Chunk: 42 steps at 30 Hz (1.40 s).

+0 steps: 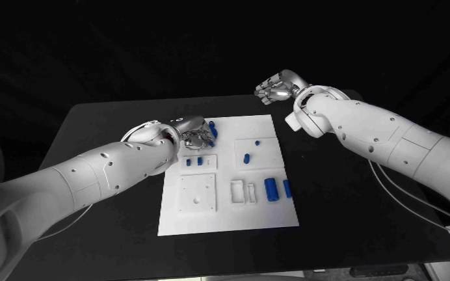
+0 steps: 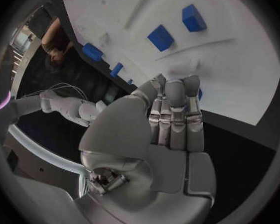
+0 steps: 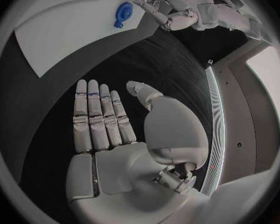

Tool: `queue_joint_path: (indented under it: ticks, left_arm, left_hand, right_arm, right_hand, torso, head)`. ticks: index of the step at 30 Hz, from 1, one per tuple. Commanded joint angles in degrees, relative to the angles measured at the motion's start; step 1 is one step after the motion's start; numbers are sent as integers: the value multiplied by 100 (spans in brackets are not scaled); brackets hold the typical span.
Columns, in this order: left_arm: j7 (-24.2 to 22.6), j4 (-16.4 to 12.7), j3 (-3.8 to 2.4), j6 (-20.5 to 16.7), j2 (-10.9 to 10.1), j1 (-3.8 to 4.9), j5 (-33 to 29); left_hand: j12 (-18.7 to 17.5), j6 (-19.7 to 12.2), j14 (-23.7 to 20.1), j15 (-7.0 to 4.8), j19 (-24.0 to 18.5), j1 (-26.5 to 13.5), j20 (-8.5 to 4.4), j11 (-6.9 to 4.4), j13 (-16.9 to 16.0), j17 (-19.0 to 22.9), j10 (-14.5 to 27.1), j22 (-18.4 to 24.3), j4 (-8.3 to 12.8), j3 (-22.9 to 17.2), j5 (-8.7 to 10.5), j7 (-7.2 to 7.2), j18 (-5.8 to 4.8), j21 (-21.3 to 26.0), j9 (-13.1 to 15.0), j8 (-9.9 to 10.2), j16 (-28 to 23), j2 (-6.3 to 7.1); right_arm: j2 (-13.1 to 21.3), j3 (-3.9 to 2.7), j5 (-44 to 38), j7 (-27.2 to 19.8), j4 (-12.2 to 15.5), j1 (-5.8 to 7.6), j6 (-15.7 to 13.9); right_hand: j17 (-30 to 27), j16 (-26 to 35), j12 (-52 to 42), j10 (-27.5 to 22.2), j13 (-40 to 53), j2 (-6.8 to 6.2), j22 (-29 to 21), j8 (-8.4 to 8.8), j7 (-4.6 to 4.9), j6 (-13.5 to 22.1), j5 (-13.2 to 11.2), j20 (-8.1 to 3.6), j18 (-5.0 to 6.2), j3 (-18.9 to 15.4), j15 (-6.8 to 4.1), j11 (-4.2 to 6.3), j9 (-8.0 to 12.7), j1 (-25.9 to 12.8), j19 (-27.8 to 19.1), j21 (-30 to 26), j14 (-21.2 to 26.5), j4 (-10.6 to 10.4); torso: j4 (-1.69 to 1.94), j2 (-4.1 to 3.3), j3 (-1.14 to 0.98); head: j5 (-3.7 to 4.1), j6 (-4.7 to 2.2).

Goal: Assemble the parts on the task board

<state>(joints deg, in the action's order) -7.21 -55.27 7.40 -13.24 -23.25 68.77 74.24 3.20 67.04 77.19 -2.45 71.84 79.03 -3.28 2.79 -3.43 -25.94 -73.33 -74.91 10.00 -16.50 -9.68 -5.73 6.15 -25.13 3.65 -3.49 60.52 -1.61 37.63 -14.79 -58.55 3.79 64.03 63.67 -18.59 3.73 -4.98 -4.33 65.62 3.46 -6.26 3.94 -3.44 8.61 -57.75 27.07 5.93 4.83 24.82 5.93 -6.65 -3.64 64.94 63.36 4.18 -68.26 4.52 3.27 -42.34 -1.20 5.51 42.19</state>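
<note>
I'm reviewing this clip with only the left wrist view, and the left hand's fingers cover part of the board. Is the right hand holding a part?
Observer: No. The right wrist view shows the right hand flat with its fingers straight, and nothing is in it.
Operator: Where is it relative to the board?
Observer: In the head view it is past the far edge of the task board, over the black table, and it touches no part.
Operator: What lies at the board's near right?
Observer: A long blue part lies there, with another one beside it.
</note>
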Motion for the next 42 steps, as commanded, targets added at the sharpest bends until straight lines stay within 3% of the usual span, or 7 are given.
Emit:
queue_joint_path:
  ticks: [1, 17, 22, 42]
  left_arm:
    - [78, -87, -33, 27, -67, 0, -348]
    - [124, -509, -112, 95, -531, 31, -220]
    - [141, -598, -115, 130, -673, 44, -144]
    - [170, -643, -113, 279, -859, 47, 78]
  left_hand:
    - [11, -4, 24, 8, -27, -28, -14, -14, 5, -8, 14, -115, -5, 39, 17, -2, -1, -28, 5, -10, -5, -6]
    - [11, 2, 36, 6, -18, -7, -16, -14, 5, -8, 10, -115, 13, 41, -1, -3, 4, -35, 5, -10, -15, -2]
    - [11, 2, 36, 6, -18, -7, -16, -14, 5, -8, 10, -115, 13, 41, -1, -3, 4, -35, 5, -10, -15, -2]
    - [11, 18, 45, 4, -20, 14, -18, -16, 5, -8, 5, -114, 13, 47, 28, -1, 6, -42, 6, -11, -29, -7]
  right_arm:
    - [8, -4, 7, -13, -4, 2, 38]
    - [33, -4, 7, -17, -20, 1, 39]
    - [40, -4, 7, -18, -21, 1, 42]
    - [54, -4, 7, -25, -28, 0, 43]
  right_hand:
    - [-8, 29, 28, -34, -9, -19, -8, -15, 1, 12, 27, -11, 53, 11, 2, -11, -1, -23, -30, -17, 26, 3]
    - [-8, 29, 28, -34, -9, -19, -8, -15, 1, 12, 27, -11, 53, 11, 2, -11, -1, -23, -30, -17, 26, 3]
    - [-9, 31, 29, -36, -9, -22, -9, -13, 3, 14, 27, -9, 52, 15, 3, -11, 0, -24, -34, -19, 30, 7]
    - [-9, 31, 29, -36, -9, -22, -9, -13, 3, 14, 27, -9, 52, 15, 3, -11, 0, -24, -34, -19, 30, 7]
  torso:
    - [4, -7, 12]
    - [9, -6, 15]
    - [-11, -13, 6]
    - [-14, -15, -12]
  head:
    - [-20, -5]
    - [-118, 21]
    - [-153, 32]
    - [-186, 50]
